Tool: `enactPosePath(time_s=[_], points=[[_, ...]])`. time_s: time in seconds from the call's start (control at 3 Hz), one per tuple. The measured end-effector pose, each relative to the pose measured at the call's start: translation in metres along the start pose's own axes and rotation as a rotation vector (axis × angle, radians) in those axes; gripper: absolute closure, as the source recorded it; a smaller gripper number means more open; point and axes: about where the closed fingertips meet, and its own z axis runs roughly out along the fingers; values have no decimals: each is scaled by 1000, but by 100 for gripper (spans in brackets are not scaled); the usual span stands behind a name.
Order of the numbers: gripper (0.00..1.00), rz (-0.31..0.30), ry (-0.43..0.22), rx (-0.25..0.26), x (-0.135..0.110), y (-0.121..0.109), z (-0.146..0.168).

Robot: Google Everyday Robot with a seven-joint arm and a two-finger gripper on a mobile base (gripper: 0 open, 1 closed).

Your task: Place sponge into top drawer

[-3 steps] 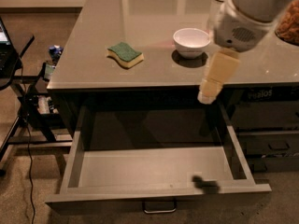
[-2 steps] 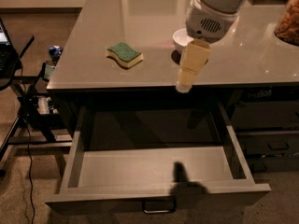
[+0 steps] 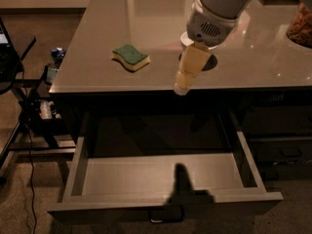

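The sponge [image 3: 130, 56], dark green on top over pale yellow foam, lies on the grey countertop [image 3: 97, 57] left of centre. The top drawer [image 3: 161, 175] is pulled open below the counter edge, its flat grey floor bare, with a small metal loop handle [image 3: 163, 217] on the front. My gripper [image 3: 181, 87] hangs from the white arm [image 3: 214, 13] above the counter's front edge, right of the sponge and apart from it, holding nothing I can see. Its shadow falls on the drawer's front.
A white bowl [image 3: 185, 37] sits mostly hidden behind the arm. A bag of brown snacks [image 3: 300, 26] stands at the far right. Darker drawers [image 3: 285, 150] sit right of the open one. A black stand with cables [image 3: 29, 106] is on the left.
The arm and gripper have moved left along the counter's front edge, closer to the sponge. Their shadow in the drawer has moved left too. The sponge has not moved.
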Motion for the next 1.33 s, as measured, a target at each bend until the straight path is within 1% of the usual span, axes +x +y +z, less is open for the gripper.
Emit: enactPosePath(time_s=[0.33,0.67,1.0,1.33], points=[[0,39,-60,-15,-22,-23,22],[0,58,-94,-39,-46,-47,43],[0,62,-98,-34,-48,-47,46],[0,83,-133,-49,-71,-59,69]])
